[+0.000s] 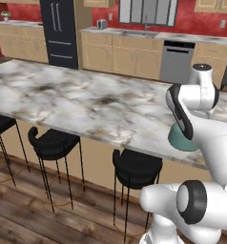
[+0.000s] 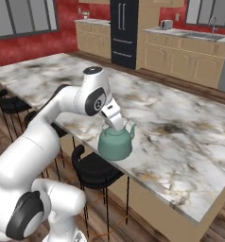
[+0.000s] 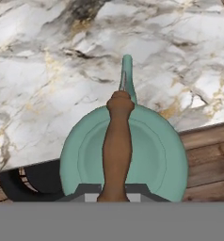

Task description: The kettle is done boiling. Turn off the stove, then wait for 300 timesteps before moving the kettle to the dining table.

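The arm hides little of the kettle (image 1: pixel 181 141), and the hand (image 3: pixel 115 189) is in view.

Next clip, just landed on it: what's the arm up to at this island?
The arm's claw is closed on the brown top handle of the teal kettle, at the near edge of the marble dining table. The kettle's body partly overhangs the edge above a black stool, spout pointing inward over the marble. Whether it rests on the marble or hangs just above isn't clear.

One kettle (image 2: pixel 115 143), one dining table (image 1: pixel 63 100), three stools (image 1: pixel 134 167).
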Available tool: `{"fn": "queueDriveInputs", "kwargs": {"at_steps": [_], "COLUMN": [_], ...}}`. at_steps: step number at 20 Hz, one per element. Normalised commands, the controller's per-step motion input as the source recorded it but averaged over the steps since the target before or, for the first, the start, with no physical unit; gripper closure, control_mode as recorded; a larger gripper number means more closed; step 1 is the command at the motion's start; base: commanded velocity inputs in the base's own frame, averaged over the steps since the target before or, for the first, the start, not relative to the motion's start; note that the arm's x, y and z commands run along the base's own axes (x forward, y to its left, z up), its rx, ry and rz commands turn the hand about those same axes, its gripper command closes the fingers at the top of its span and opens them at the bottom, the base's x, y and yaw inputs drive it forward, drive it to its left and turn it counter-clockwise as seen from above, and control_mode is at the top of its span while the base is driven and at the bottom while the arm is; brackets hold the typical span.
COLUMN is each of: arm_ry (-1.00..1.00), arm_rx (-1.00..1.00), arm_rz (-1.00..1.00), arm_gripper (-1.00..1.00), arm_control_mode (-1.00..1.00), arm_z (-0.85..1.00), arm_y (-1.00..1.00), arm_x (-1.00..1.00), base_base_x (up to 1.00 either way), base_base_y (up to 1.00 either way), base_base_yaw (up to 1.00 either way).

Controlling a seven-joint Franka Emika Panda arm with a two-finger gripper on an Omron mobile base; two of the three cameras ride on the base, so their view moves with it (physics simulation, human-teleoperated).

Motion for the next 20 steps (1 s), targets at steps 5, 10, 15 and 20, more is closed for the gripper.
{"fn": "queueDriveInputs", "kwargs": {"at_steps": [5, 10, 15, 20], "arm_ry": [0.0, 0.0, 0.0, 0.0], "arm_rx": [0.0, 0.0, 0.0, 0.0], "arm_rz": [0.0, 0.0, 0.0, 0.0], "arm_gripper": [1.0, 1.0, 1.0, 1.0], "arm_control_mode": [1.0, -1.0, -1.0, -1.0], "arm_z": [0.0, 0.0, 0.0, 0.0], "arm_y": [0.0, 0.0, 0.03, 0.02], "arm_x": [0.0, 0.1, 0.39, 0.46], "base_base_x": [0.08, 0.0, 0.0, 0.0], "base_base_y": [0.02, 0.0, 0.0, 0.0], "base_base_yaw": [-0.04, 0.0, 0.0, 0.0]}}
